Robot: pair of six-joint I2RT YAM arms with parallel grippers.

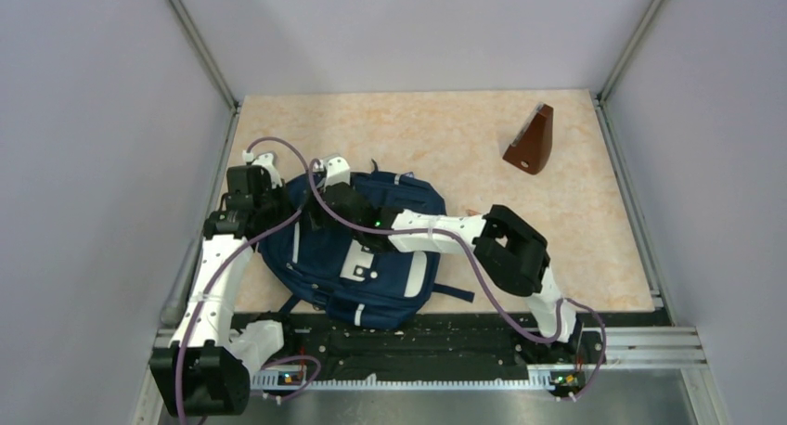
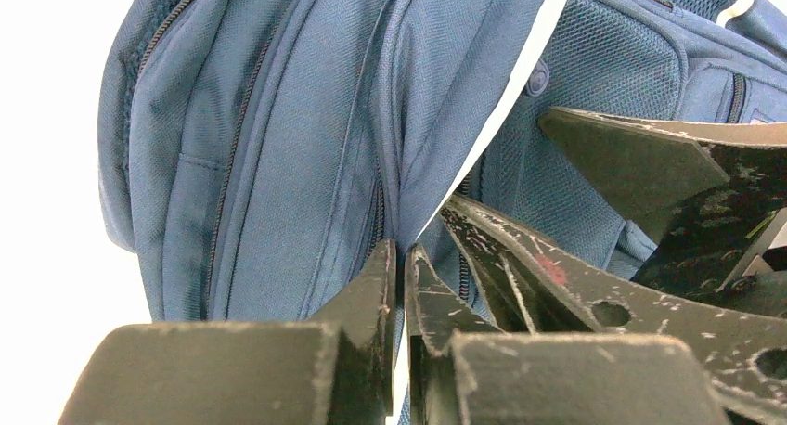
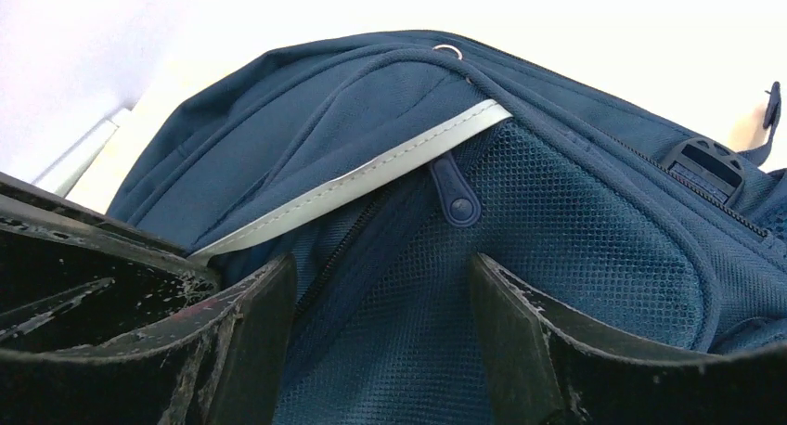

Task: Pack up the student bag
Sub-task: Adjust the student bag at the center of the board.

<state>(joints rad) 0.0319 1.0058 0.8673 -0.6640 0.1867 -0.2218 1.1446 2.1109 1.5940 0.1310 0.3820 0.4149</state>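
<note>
The student bag, navy blue with pale trim, lies flat near the table's front left. My left gripper is shut, pinching a fold of the bag's fabric by a zipper and the white trim stripe. My right gripper stands open right beside it, its fingers straddling the mesh pocket just below a round zipper pull. Mesh fabric lies between its jaws, and they do not close on it. Both grippers meet over the bag's upper left part.
A brown wedge-shaped object stands at the back right of the tan table. Grey walls and metal posts close in the sides. A black rail runs along the near edge by the arm bases.
</note>
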